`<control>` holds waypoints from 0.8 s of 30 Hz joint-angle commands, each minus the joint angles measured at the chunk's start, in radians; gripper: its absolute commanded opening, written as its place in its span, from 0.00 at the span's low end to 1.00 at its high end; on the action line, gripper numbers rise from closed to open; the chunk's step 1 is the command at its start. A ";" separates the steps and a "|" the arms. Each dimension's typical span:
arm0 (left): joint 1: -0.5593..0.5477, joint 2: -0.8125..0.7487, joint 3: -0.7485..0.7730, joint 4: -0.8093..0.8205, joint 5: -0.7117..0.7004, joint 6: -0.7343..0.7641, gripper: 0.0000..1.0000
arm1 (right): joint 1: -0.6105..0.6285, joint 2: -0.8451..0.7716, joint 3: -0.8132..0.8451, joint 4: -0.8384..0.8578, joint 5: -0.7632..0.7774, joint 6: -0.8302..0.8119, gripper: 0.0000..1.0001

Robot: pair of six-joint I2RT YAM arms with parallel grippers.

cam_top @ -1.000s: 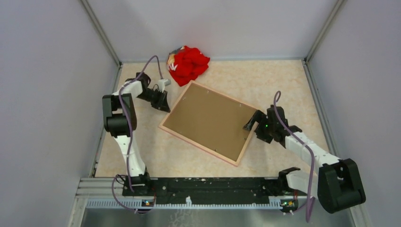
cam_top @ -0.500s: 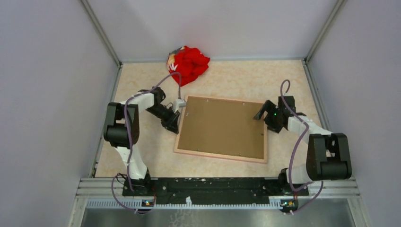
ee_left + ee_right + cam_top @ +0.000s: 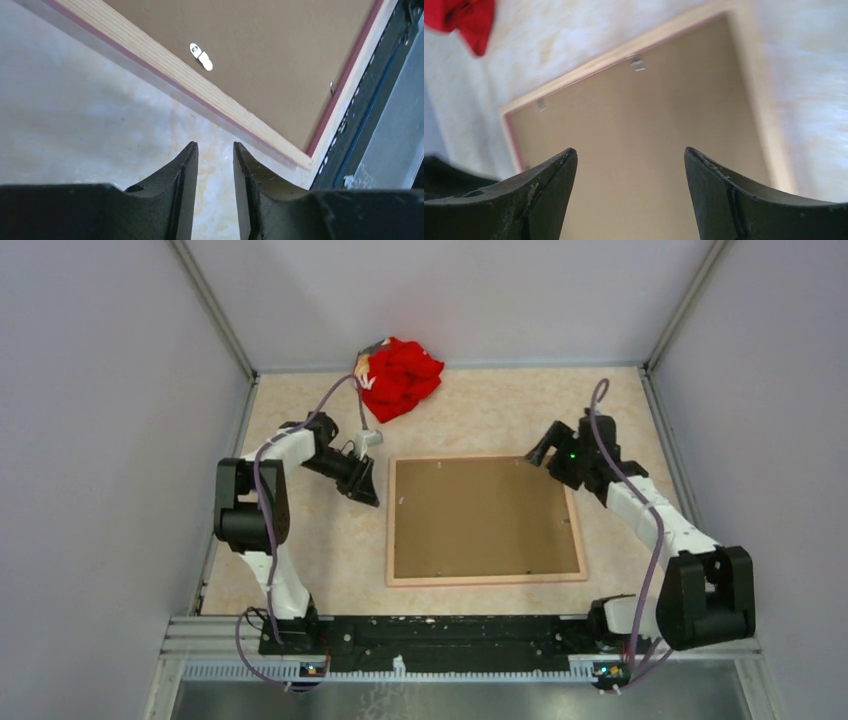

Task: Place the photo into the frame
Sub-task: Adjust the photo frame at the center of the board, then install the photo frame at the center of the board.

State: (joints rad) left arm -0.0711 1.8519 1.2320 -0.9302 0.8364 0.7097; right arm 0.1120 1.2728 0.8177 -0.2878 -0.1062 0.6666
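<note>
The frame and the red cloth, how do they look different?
The frame is a flat, neat rectangle with its brown back facing up; the red cloth is a crumpled, lumpy heap. The frame is much bigger than the red cloth. The frame lies in the middle of the table; the red cloth sits at the far edge, by the back wall. Both rest on the table.

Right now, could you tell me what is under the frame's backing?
Only the table shows around the frame, lying back-up. Anything beneath its brown backing, photo included, is covered.
</note>
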 commanded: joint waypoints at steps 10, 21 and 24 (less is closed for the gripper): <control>-0.068 0.100 0.032 0.135 0.058 -0.179 0.27 | 0.464 0.396 0.206 0.328 -0.179 0.169 0.76; -0.064 0.068 0.014 0.180 0.003 -0.221 0.38 | 0.590 0.606 0.340 0.430 -0.193 0.255 0.75; -0.050 0.047 0.001 0.192 0.007 -0.221 0.41 | 0.597 0.625 0.338 0.454 -0.195 0.275 0.75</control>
State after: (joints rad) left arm -0.1402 1.9423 1.2522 -0.8047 0.8997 0.4721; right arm 0.6987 1.8679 1.1221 0.0910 -0.2958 0.8974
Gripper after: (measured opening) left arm 0.393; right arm 0.747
